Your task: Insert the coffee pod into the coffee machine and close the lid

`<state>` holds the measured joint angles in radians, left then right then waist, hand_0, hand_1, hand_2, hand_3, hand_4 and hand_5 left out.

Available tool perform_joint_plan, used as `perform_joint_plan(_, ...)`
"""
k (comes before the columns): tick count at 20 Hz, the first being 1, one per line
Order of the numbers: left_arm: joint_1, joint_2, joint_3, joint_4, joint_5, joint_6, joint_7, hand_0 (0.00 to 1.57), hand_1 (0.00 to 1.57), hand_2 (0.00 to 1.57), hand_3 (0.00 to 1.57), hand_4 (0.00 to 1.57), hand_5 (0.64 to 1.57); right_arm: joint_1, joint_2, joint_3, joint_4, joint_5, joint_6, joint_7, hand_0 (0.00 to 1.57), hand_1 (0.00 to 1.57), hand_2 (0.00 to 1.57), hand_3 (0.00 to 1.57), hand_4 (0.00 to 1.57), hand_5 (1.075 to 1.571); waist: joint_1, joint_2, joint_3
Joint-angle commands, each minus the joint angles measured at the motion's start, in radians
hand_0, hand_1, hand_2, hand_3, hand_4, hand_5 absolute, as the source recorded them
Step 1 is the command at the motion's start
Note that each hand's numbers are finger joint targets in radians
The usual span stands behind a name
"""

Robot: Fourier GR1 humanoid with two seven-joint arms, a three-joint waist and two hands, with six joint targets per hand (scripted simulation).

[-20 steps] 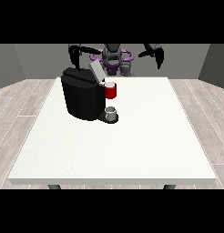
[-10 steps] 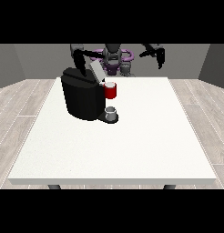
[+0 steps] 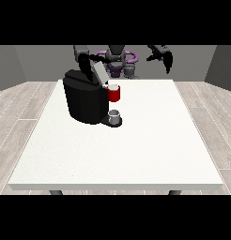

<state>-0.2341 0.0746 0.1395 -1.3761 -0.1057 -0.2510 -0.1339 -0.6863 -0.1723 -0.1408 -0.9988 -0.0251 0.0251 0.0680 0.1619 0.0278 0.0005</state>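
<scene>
Robot hand at the view's left [image 3: 84, 63], grip unclear, sits by the raised lid [image 3: 97, 72]; press it down squarely onto the machine [image 3: 84, 98].

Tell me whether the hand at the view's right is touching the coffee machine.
Apart. The front view shows the hand at the view's right raised near the table's far right corner, with open white table between it and the coffee machine at the left.
</scene>
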Motion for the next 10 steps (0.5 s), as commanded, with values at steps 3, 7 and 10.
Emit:
perform_joint_plan(3,-0.018,0.037,0.013,-0.032,0.02,-0.015,0.013,0.0,0.0,0.0,0.0,0.35,1.571,-0.08,-0.007,0.03,0.023,0.047,-0.012,-0.032,0.0,0.0,0.0,0.0,0.21,1.571,0.024,0.044,-0.0005)
perform_joint_plan(7,0.012,0.021,0.003,0.016,-0.014,0.022,-0.001,0.0,0.0,0.0,0.0,0.35,1.571,-0.108,0.033,0.091,-0.01,0.08,-0.013,0.024,0.0,0.0,0.0,0.0,0.04,1.571,0.005,0.015,-0.0008)
perform_joint_plan(10,-0.075,-0.013,-0.034,-0.036,-0.009,0.03,0.074,0.0,0.0,0.0,0.0,0.36,1.571,-0.206,-0.02,0.049,0.024,0.074,-0.01,0.006,0.0,0.0,0.0,0.0,0.0,1.571,0.062,0.085,-0.0003)
